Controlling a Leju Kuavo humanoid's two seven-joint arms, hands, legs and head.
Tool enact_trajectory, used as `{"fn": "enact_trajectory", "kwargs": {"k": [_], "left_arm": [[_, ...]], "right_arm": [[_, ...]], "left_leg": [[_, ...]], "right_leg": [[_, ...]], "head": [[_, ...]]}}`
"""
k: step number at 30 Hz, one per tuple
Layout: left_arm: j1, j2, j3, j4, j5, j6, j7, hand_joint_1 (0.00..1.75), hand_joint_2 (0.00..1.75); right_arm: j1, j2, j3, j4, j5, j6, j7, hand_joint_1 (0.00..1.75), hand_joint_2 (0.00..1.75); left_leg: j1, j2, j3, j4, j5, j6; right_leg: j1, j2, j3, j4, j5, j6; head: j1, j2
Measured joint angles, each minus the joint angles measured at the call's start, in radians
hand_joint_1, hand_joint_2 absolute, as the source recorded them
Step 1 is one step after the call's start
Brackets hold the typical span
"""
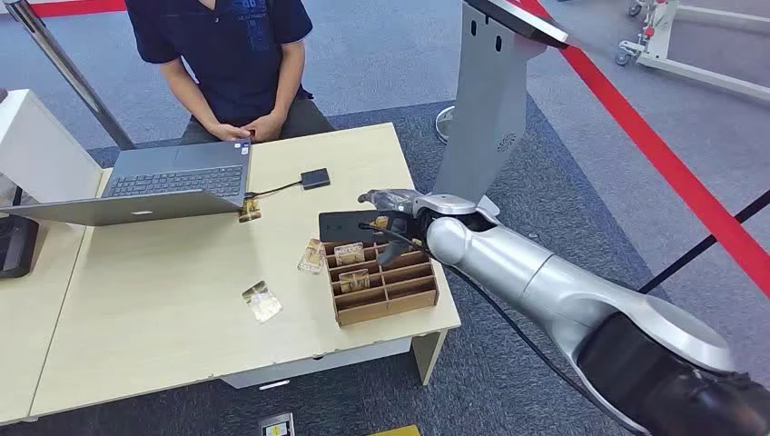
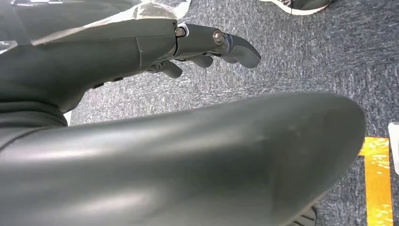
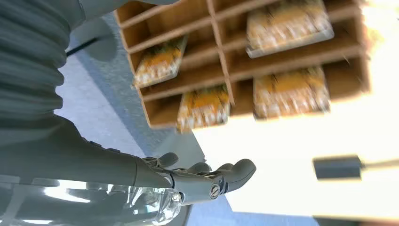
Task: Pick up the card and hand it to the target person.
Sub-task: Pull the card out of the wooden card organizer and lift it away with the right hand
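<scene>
While the right hand (image 1: pixel 392 207) is hovering by the wooden rack (image 1: pixel 383 279), fingers (image 3: pixel 221 175) seemingly loose and holding nothing — it is risking snagging a divider or knocking neighbouring cards (image 1: pixel 350 253).

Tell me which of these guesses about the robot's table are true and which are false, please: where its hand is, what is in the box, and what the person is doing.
1. The right hand is at the far end of the wooden divided box. True.
2. That hand already holds a card. False: its fingers are apart with nothing in them.
3. Several cards sit in the box's compartments. True.
4. The laptop is closed. False: it lies open, the keyboard showing.
5. The person sits at the far side of the table, hands together. True.
6. All cards are in the box. False: some loose cards lie on the table.
</scene>
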Motion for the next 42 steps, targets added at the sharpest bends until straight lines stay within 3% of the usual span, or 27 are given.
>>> {"fn": "enact_trajectory", "kwargs": {"k": [12, 18, 25, 30, 33, 38, 40, 42], "left_arm": [[0.0, -0.002, 0.0, 0.0, 0.001, 0.0, -0.009, 0.0, 0.0], [0.0, -0.003, 0.0, 0.0, -0.003, 0.0, -0.011, 0.0, 0.0], [-0.001, -0.006, 0.0, 0.0, -0.015, 0.0, -0.012, 0.0, 0.0], [-0.001, -0.008, 0.0, 0.0, -0.019, -0.003, -0.01, 0.0, 0.0], [-0.001, -0.008, -0.001, 0.0, -0.02, -0.003, -0.008, 0.0, 0.0], [-0.001, -0.009, -0.001, 0.0, -0.02, -0.003, -0.005, 0.0, 0.0], [0.0, -0.009, -0.001, 0.0, -0.02, -0.003, -0.006, 0.0, 0.0], [0.0, -0.009, -0.001, 0.0, -0.02, -0.003, -0.007, 0.0, 0.0]], "right_arm": [[-0.005, 0.004, -0.084, -0.036, 0.026, -0.133, -0.032, 0.0, 1.75], [0.002, 0.0, -0.093, -0.04, 0.24, -0.249, 0.009, 0.03, 1.75], [0.045, 0.014, -0.094, 0.026, 0.432, -0.276, 0.01, 0.1, 1.75], [0.071, 0.032, -0.095, 0.09, 0.472, -0.281, 0.002, 0.11, 1.75], [0.081, 0.046, -0.099, 0.125, 0.475, -0.282, -0.004, 0.28, 1.75], [0.09, 0.071, -0.116, 0.167, 0.477, -0.28, -0.021, 0.87, 1.75], [0.09, 0.08, -0.122, 0.18, 0.476, -0.279, -0.026, 0.99, 1.75], [0.09, 0.088, -0.13, 0.192, 0.474, -0.278, -0.031, 1.0, 1.75]], "left_leg": [[0.0, 0.0, 0.0, 0.0, 0.0, 0.0], [0.0, 0.0, 0.0, 0.0, 0.0, 0.0], [0.0, 0.0, -0.001, 0.0, 0.0, 0.0], [0.0, 0.0, -0.001, 0.0, 0.0, 0.0], [0.0, 0.0, -0.001, 0.0, 0.0, 0.0], [0.0, 0.0, -0.002, 0.0, 0.0, 0.0], [0.0, 0.0, -0.002, 0.0, 0.0, 0.0], [0.0, 0.0, -0.002, 0.0, 0.0, 0.0]], "right_leg": [[0.0, 0.0, 0.0, 0.0, 0.0, 0.0], [0.0, 0.0, -0.001, 0.0, 0.0, 0.0], [0.0, 0.0, -0.001, 0.0, 0.0, 0.0], [0.0, 0.0, -0.001, 0.0, 0.0, 0.0], [0.0, 0.0, -0.001, 0.0, 0.0, 0.0], [0.0, 0.0, -0.002, 0.0, 0.0, 0.0], [0.0, 0.0, -0.002, 0.0, 0.0, 0.0], [0.0, 0.0, -0.002, 0.0, 0.0, 0.0]], "head": [[0.0, 0.0], [0.0, 0.0], [0.0, 0.0], [0.0, 0.0], [0.0, 0.0], [0.0, 0.0], [0.0, 0.0], [0.0, 0.0]]}}
